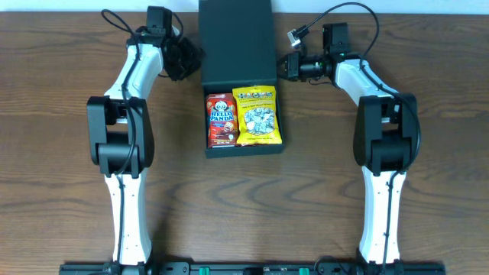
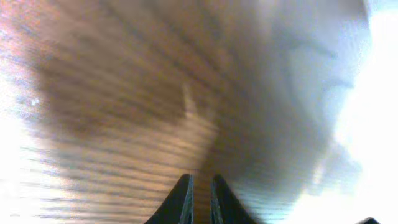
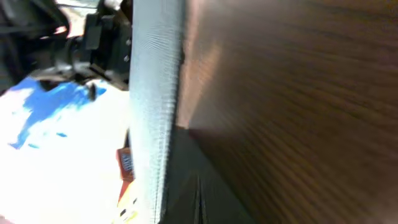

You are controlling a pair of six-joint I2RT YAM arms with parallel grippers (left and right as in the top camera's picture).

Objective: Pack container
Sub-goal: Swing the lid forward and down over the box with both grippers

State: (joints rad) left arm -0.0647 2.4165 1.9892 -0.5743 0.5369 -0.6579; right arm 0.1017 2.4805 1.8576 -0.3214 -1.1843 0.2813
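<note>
Overhead, two arms rise from the near edge of the brown wooden surface, one at each side, and both bend inward toward the far middle. Between them sits the one container, a dark, shallow box, roughly centred and somewhat toward the far side. Its tray lies nearer and its flap lid is laid open flat behind it. Two snack packs lie side by side in the tray: a red Hello Panda pack on the left and a yellow pack on the right, their edges touching. Farther back, the left gripper sits just beside the lid's left edge, and the right gripper just beside its right edge, pointing at it. The left wrist view is blurred, but it shows the left gripper's two dark fingers drawn almost together over the wood grain, with only a slim gap and nothing held. The right wrist view is too smeared to tell whether that gripper is open or closed.
</note>
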